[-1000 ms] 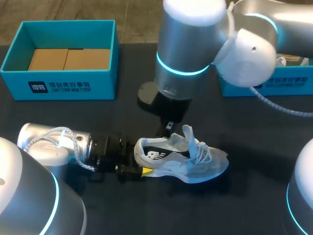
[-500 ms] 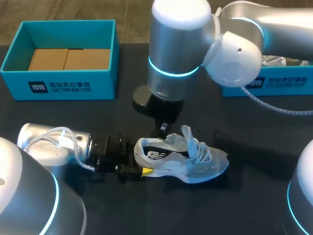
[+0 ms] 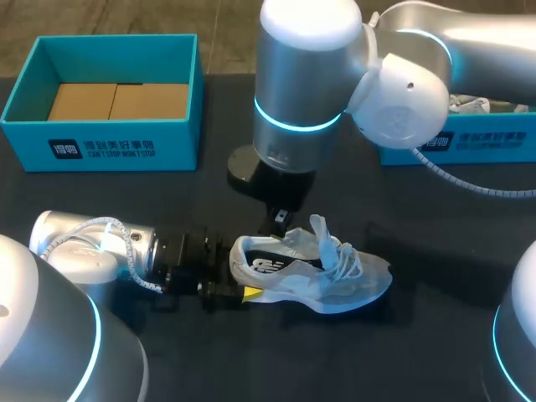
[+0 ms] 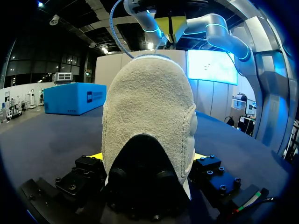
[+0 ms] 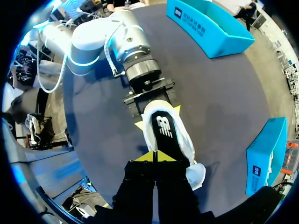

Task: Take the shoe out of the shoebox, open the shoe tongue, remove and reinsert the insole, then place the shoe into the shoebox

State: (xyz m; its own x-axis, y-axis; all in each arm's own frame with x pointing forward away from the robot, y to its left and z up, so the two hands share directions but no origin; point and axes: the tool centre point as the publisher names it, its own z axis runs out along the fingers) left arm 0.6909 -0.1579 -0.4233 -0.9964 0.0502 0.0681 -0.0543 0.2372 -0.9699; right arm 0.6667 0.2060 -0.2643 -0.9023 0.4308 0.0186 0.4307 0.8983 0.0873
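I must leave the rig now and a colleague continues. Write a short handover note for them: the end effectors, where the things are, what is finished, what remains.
Left end effector: shut on the shoe at its heel, holding it upright on the table.
Right end effector: shut, tips together just above the shoe's opening. I cannot tell whether it pinches anything.
Things: the insole lies inside the shoe, the tongue stands up, and the shoebox at far left holds no shoe.
Done: shoe out of the box, tongue seems lifted.
Left: insole out and back in, unless that is already done, then shoe into the shoebox.
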